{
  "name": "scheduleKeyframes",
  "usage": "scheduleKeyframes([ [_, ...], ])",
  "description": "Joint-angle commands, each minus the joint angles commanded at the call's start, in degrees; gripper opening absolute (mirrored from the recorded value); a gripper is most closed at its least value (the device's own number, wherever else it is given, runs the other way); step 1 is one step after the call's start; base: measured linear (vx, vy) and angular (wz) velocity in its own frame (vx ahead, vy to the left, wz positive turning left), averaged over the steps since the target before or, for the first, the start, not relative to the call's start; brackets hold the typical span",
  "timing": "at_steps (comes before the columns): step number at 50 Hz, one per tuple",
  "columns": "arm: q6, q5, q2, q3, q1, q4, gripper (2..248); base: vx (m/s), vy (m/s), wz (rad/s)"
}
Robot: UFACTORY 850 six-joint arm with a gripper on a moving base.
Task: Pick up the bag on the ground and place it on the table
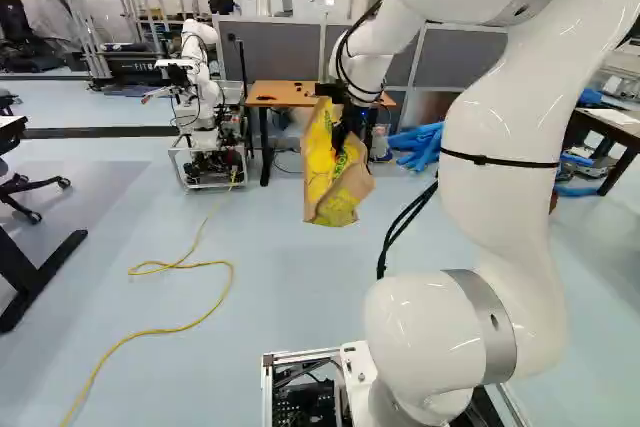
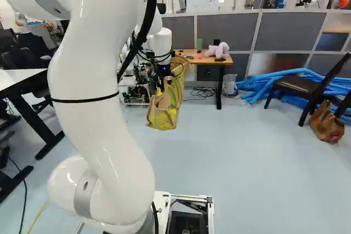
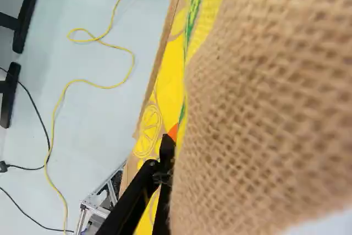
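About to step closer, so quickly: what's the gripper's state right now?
Gripper: closed, holding the yellow-and-tan bag, which hangs in the air.

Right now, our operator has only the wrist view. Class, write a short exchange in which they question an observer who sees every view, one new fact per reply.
Operator: The bag fills much of my view. Where is the table?
Observer: Ahead, beyond the bag; its wooden top shows behind it in the left base view.
Operator: Does anything large take up space on it?
Observer: A pale purple plush toy sits towards the table's right end in the right base view.
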Motion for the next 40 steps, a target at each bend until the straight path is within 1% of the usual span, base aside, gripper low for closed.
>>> scheduleKeyframes([
  [40, 0.0, -7.1, 4.1, -2.5, 0.1, -2.3, 22, 0.000, 0.000, 0.000],
])
